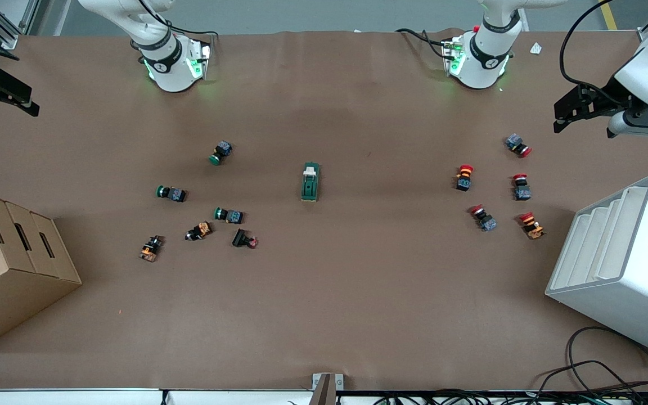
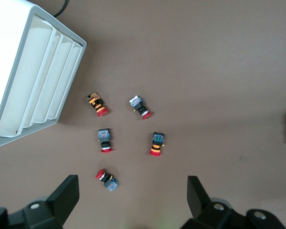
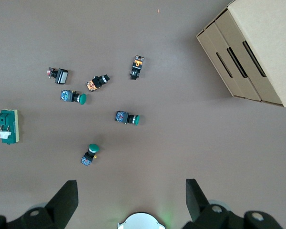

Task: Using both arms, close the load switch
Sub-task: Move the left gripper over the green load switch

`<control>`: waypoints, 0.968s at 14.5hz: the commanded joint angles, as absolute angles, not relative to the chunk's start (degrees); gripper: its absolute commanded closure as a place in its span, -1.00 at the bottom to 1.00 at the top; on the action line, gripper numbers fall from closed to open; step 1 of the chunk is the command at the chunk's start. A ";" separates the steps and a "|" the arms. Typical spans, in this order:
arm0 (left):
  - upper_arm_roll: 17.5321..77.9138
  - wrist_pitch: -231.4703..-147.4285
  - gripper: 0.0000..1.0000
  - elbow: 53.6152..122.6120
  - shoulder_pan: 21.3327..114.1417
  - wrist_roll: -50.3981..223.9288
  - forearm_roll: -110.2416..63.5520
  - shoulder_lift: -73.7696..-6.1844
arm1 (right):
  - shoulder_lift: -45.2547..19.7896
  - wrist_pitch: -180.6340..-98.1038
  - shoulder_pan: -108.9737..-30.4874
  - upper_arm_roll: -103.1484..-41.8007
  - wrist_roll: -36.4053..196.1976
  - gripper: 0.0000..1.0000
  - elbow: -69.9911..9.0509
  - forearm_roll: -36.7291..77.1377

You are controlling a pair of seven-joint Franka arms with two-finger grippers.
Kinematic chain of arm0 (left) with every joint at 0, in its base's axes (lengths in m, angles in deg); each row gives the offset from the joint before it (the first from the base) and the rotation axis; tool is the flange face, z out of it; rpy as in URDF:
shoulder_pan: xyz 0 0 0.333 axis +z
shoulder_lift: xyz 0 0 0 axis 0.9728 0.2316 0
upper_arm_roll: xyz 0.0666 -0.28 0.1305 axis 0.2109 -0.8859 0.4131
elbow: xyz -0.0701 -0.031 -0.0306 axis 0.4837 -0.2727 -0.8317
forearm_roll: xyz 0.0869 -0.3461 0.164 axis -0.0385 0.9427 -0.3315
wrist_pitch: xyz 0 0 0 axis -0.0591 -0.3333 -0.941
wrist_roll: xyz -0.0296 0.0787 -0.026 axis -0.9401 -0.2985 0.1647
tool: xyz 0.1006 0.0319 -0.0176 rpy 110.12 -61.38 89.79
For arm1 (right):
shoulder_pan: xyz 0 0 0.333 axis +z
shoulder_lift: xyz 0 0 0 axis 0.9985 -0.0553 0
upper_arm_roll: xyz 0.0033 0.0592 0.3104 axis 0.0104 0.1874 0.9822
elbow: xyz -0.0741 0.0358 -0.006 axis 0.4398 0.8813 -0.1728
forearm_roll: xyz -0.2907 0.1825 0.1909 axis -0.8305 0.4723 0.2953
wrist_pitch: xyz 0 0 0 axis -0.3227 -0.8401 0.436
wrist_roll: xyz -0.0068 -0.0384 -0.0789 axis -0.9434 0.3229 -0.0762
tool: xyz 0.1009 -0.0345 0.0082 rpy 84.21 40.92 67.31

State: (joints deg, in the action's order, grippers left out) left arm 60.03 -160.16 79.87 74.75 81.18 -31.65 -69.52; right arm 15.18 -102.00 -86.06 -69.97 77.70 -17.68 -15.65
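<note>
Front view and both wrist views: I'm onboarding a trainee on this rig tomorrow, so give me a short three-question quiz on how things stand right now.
1. True or false: the load switch lies among the red push buttons.
2. Which holder stands at the left arm's end of the table? A) cardboard box B) white slotted bin C) metal tray
3. Fill in: the left pincer and the right pincer are both ____ and hold nothing.

Key:
1. False; it lies alone mid-table, between the green push buttons and the red ones.
2. B
3. open
</note>
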 commanded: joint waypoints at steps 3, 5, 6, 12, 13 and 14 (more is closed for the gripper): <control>59.37 -159.91 -1.00 79.10 75.03 82.16 -31.19 -69.38 | 16.44 -102.15 -85.86 -69.93 77.24 -1.00 -18.37 -15.50; 59.37 -160.09 -1.00 78.84 74.68 82.34 -31.46 -69.12 | 16.44 -102.15 -85.86 -69.93 77.24 -1.00 -18.37 -15.50; 59.19 -160.52 -1.00 78.75 74.50 82.34 -31.20 -68.33 | 16.44 -102.15 -85.86 -69.93 77.24 -1.00 -18.37 -15.50; 46.91 -168.78 -1.00 79.63 72.92 97.33 -32.42 -62.97 | 16.44 -102.23 -85.77 -69.92 77.15 -1.00 -18.37 -15.32; 44.19 -169.92 -1.00 79.54 72.57 100.24 -33.64 -61.48 | 16.44 -102.23 -85.86 -69.93 77.24 -1.00 -18.37 -15.32; 41.81 -171.41 -1.00 79.54 71.18 103.75 -35.92 -59.55 | 16.10 -102.23 -85.86 -69.93 77.32 -1.00 -18.46 -15.24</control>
